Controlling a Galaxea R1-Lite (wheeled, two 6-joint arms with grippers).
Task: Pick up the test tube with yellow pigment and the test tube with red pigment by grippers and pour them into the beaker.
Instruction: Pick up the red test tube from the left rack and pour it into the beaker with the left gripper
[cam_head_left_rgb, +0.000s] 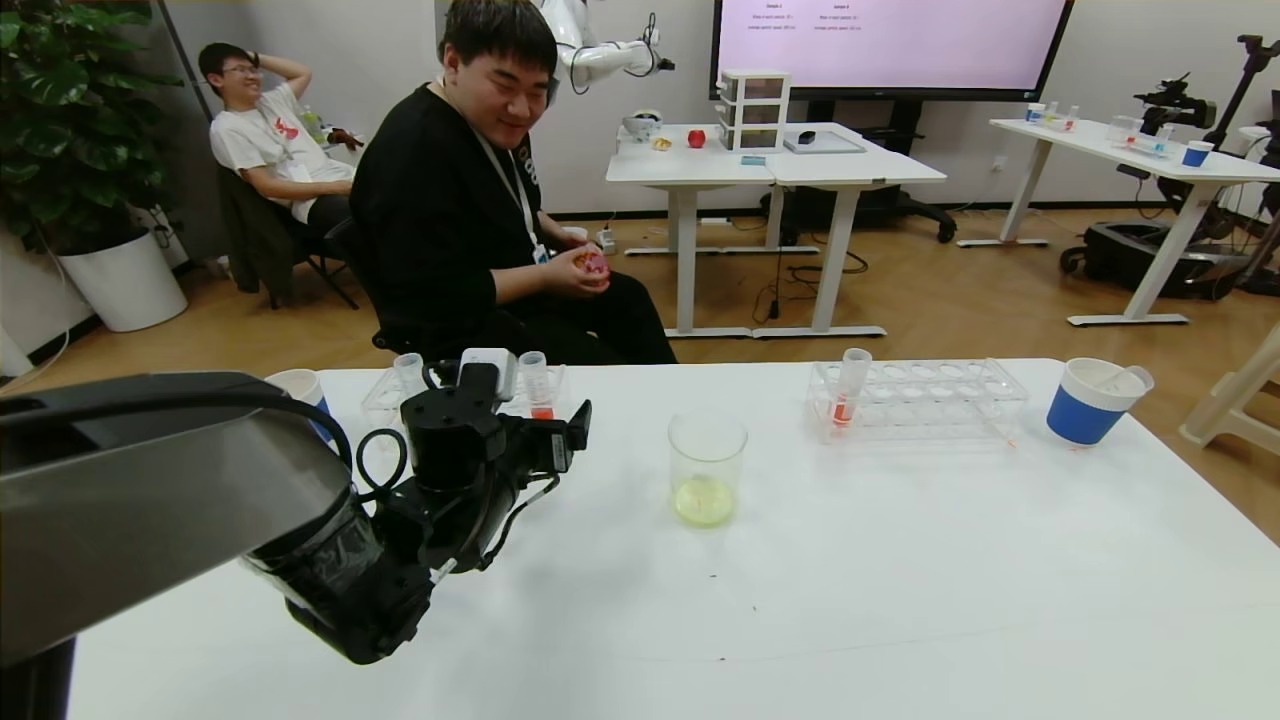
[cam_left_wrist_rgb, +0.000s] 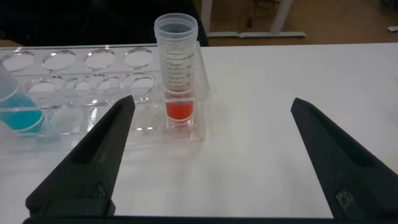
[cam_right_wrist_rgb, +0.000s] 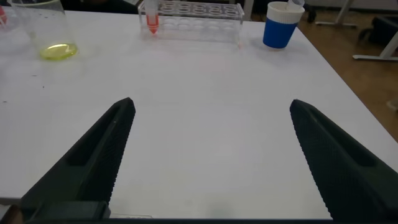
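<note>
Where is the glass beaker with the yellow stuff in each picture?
Head view: the beaker stands near the middle of the white table, yellow liquid at its bottom.
Left wrist view: not in it.
Right wrist view: the beaker is in the far corner, cut off by the picture's edge.
Shared landmark: the right-hand tube rack with one red tube; it too is missing from the left wrist view.

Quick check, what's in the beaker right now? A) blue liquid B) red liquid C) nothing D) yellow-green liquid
D: the beaker holds a shallow layer of pale yellow-green liquid at its bottom, while the red liquid sits in the test tube with red pigment, upright in the rack on the robot's right.
</note>
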